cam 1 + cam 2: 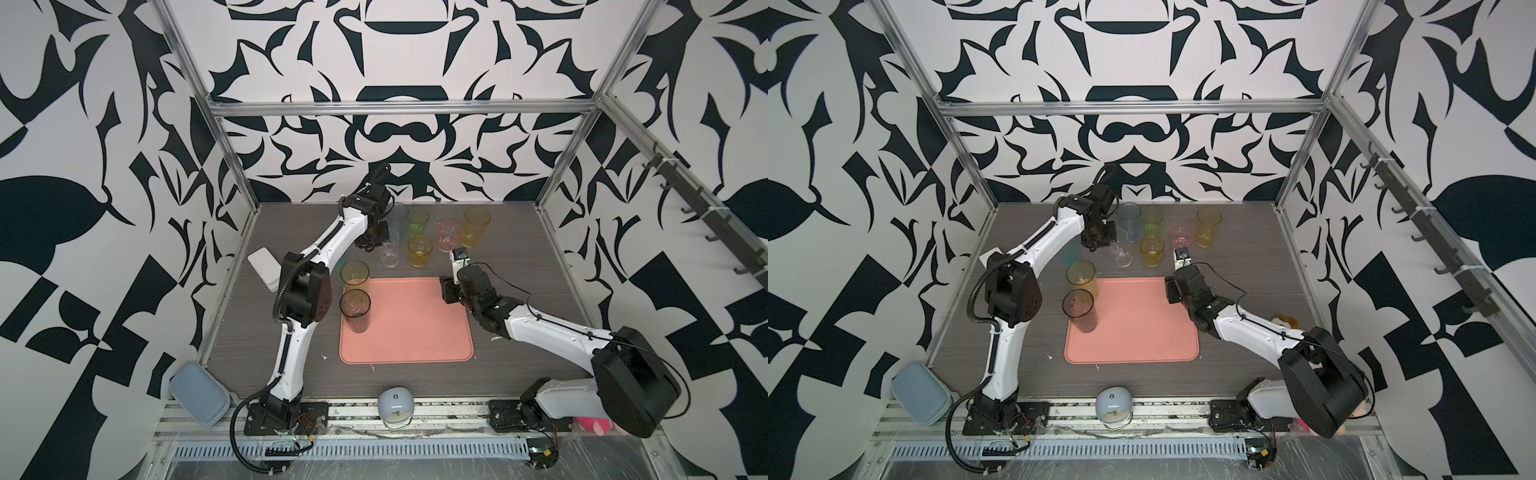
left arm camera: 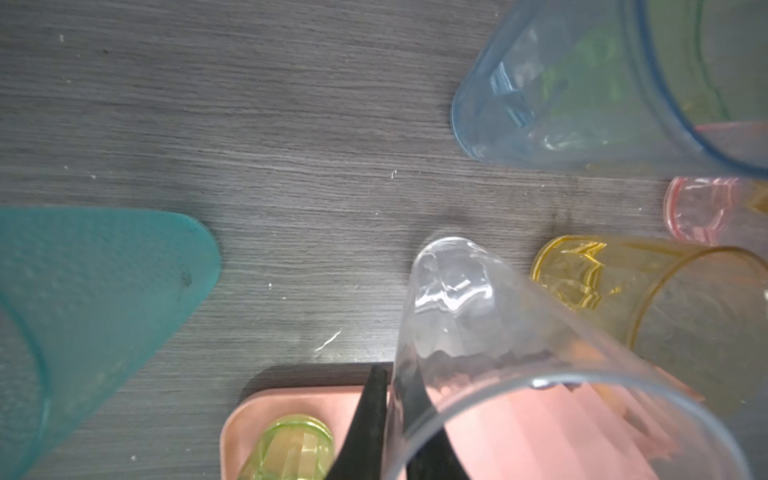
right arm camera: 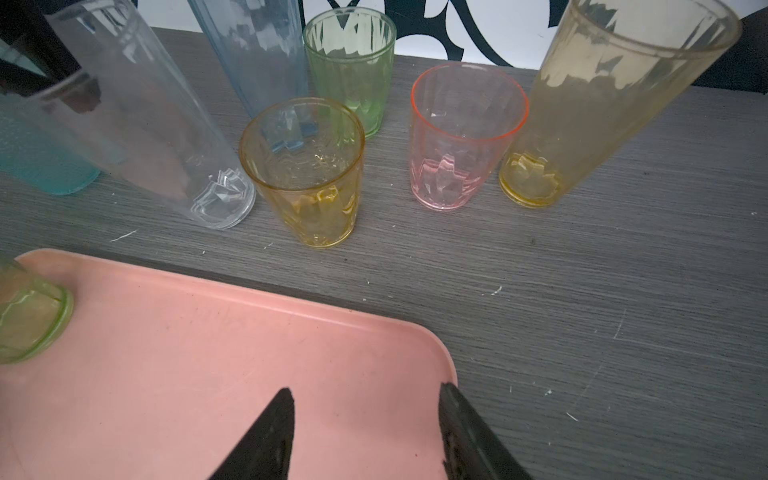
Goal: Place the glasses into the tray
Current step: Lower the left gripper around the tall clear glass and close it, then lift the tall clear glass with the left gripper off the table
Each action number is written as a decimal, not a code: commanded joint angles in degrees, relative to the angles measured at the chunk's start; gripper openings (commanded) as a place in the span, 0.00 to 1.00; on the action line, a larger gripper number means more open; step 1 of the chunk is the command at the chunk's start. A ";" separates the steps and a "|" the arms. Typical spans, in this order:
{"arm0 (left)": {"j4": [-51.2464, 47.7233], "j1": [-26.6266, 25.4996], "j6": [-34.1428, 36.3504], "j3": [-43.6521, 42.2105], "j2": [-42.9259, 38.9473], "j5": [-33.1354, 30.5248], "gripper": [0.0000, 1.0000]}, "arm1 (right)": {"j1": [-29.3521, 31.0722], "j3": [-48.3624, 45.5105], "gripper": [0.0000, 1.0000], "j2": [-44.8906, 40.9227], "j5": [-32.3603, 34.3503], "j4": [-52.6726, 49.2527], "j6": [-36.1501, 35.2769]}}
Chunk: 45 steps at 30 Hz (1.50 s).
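Note:
My left gripper (image 2: 390, 376) is shut on the rim wall of a tall clear glass (image 2: 453, 316), one finger outside and one inside. In both top views that clear glass (image 1: 390, 254) (image 1: 1122, 253) stands behind the salmon-pink tray (image 1: 415, 328). A yellow-green tall glass (image 1: 355, 276) and a smoky grey glass (image 1: 355, 309) stand on the tray's left side. My right gripper (image 3: 365, 392) is open and empty above the tray's far right corner (image 3: 415, 345). On the table behind stand blue (image 3: 253, 45), green (image 3: 351, 66), amber (image 3: 305, 166), pink (image 3: 461, 133), tall yellow (image 3: 602, 95) and teal (image 3: 41, 162) glasses.
A white box (image 1: 265, 268) lies at the table's left edge, a pale blue lidded box (image 1: 199, 392) at the front left corner and a pale dome gadget (image 1: 395, 405) on the front rail. Metal frame posts stand at the back corners.

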 commanded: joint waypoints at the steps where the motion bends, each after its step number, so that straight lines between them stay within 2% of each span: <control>1: -1.90 0.21 0.40 2.08 0.32 0.54 0.06 | 0.14 1.17 0.59 0.55 0.87 1.25 -0.57; 6: -2.27 0.15 0.88 2.25 -1.17 0.54 0.00 | 0.09 1.15 0.59 0.37 0.65 0.86 -0.57; 26: -7.29 0.21 0.88 4.38 -13.06 -1.07 0.00 | 0.08 0.80 0.58 -0.70 1.47 0.88 -0.62; 45: -20.17 1.06 0.89 10.44 -26.91 -10.51 0.00 | 0.11 0.58 0.59 -2.04 1.06 0.29 -0.75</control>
